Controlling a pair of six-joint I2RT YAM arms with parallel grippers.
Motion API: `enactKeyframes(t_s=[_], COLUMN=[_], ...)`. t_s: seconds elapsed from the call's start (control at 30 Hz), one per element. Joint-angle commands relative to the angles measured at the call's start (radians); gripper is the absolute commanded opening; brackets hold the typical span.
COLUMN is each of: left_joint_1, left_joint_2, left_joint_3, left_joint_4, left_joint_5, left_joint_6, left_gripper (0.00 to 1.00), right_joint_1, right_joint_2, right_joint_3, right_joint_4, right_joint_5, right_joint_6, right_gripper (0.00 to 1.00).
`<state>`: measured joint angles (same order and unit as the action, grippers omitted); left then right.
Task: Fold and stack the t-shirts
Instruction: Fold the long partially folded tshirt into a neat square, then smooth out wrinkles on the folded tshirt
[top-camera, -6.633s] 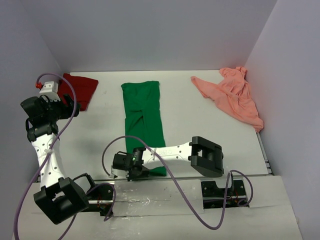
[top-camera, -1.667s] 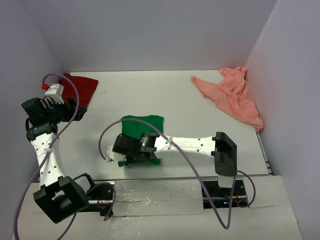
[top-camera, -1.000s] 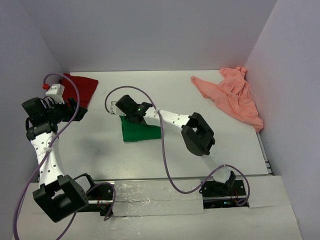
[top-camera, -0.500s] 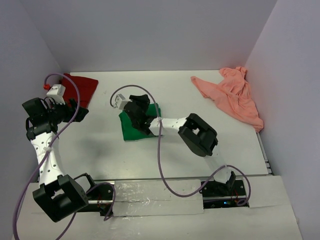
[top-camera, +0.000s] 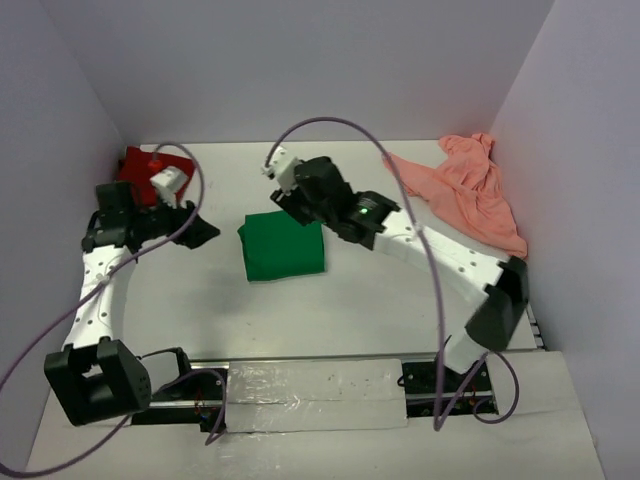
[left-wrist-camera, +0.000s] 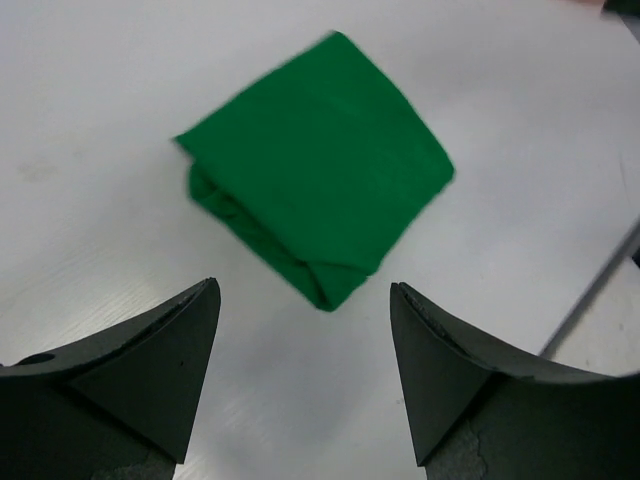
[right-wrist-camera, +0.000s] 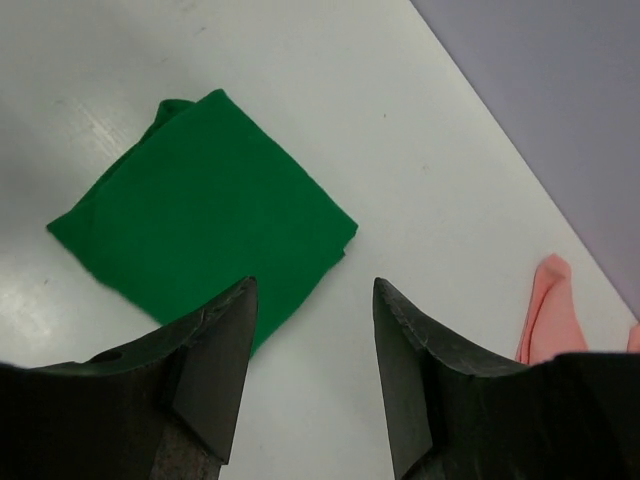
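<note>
The bright green t-shirt (top-camera: 283, 248) lies folded into a small square in the middle of the table; it also shows in the left wrist view (left-wrist-camera: 320, 200) and the right wrist view (right-wrist-camera: 200, 220). My left gripper (top-camera: 203, 228) (left-wrist-camera: 305, 290) hangs open and empty just left of it. My right gripper (top-camera: 288, 203) (right-wrist-camera: 312, 285) hovers open and empty above its far right corner. The dark red t-shirt (top-camera: 133, 163) sits at the back left, partly hidden by my left arm. The salmon-pink t-shirt (top-camera: 465, 195) (right-wrist-camera: 550, 310) lies crumpled at the back right.
Grey walls (top-camera: 300, 70) close the table in at the back and on both sides. A purple cable (top-camera: 340, 125) arcs high over the right arm. A taped metal strip (top-camera: 310, 385) runs along the near edge between the arm bases.
My right gripper has opened, let go of the green t-shirt and lifted off toward the back right. My left arm has swung right from the red t-shirt toward the green one.
</note>
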<state>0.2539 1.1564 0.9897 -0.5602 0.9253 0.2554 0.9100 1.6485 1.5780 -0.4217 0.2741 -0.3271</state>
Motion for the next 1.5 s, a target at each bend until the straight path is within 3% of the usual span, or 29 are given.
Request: enactKeyframes(t_s=[0.0, 0.2, 0.33, 0.57, 0.77, 1.03, 1.2, 1.23, 1.47], left_joint_1=[-0.233, -0.475, -0.501, -0.499, -0.486, -0.436, -0.374, -0.355, -0.28], left_joint_2=[0.035, 0.055, 0.089, 0.048, 0.039, 0.101, 0.196, 0.2, 0.213], left_joint_3=[0.038, -0.091, -0.147, -0.275, -0.286, -0.229, -0.192, -0.189, -0.172], left_joint_4=[-0.043, 0.167, 0.207, 0.198, 0.172, 0.145, 0.079, 0.068, 0.013], left_joint_5=[-0.057, -0.412, -0.566, -0.695, -0.637, -0.314, -0.154, -0.14, -0.048], left_joint_6=[0.102, 0.102, 0.088, 0.042, 0.054, 0.087, 0.154, 0.165, 0.206], left_gripper=[0.77, 0.77, 0.76, 0.76, 0.76, 0.7, 0.67, 0.67, 0.68], right_joint_1=[-0.046, -0.18, -0.281, -0.273, -0.18, -0.074, -0.059, -0.059, -0.062], right_joint_2=[-0.17, -0.355, -0.372, -0.207, -0.014, 0.131, 0.233, 0.247, 0.368], right_joint_3=[-0.055, -0.251, -0.3, -0.228, -0.098, -0.044, 0.025, 0.034, 0.095], right_joint_4=[-0.15, -0.123, -0.097, -0.126, -0.14, -0.121, -0.121, -0.121, -0.152], right_joint_5=[-0.113, -0.184, -0.271, -0.349, -0.276, -0.233, -0.237, -0.239, -0.329], right_joint_6=[0.089, 0.08, 0.114, 0.097, 0.057, 0.051, 0.046, 0.042, 0.075], right_gripper=[0.57, 0.59, 0.58, 0.52, 0.49, 0.44, 0.29, 0.02, 0.0])
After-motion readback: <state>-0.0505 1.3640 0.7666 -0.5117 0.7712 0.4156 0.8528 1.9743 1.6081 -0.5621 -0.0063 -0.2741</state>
